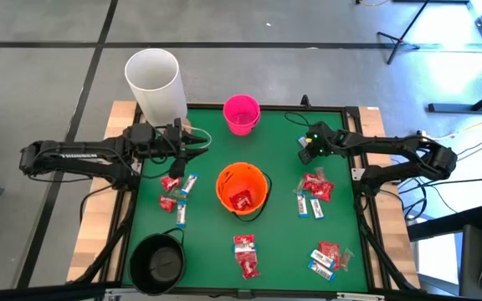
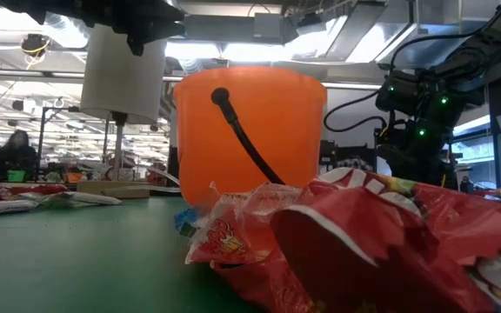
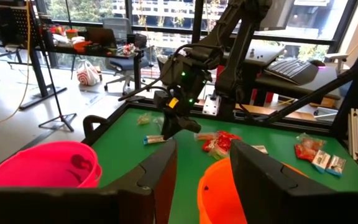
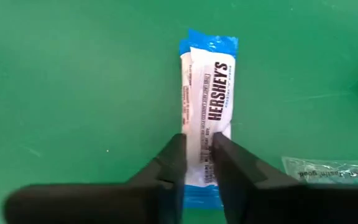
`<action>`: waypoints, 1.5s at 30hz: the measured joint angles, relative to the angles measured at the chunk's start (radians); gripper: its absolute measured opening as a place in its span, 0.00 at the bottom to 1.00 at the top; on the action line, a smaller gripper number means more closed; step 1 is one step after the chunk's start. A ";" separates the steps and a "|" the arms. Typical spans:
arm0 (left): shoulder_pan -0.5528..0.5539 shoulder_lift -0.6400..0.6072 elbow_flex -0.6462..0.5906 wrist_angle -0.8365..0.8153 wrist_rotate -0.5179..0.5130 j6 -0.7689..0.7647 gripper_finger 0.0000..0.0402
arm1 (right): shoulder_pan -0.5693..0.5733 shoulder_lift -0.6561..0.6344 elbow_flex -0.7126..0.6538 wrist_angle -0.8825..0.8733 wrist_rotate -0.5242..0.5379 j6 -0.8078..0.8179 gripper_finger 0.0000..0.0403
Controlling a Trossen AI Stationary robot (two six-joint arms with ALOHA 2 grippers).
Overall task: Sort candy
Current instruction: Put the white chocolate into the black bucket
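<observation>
Narrow white bar with blue crimped ends and black HERSHEY'S lettering [image 4: 205, 109], flat on green table mat [image 4: 73, 81], pinched at one end between nearly closed right gripper [image 4: 197, 163] fingers. Left gripper [image 3: 202, 171] parted, empty, between pink and orange buckets.

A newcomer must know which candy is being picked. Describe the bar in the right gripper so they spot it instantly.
Find the pink bucket at the green mat's edge, then look toward the right arm. There the right gripper pinches one narrow white-and-blue bar. Unlike the other bars lying beside red packets, it alone sits between gripper fingers, printed HERSHEY'S.
</observation>
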 joint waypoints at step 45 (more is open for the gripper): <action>-0.080 0.411 0.011 0.574 0.018 0.278 0.35 | 0.374 -0.249 0.176 0.446 -0.489 -0.001 0.00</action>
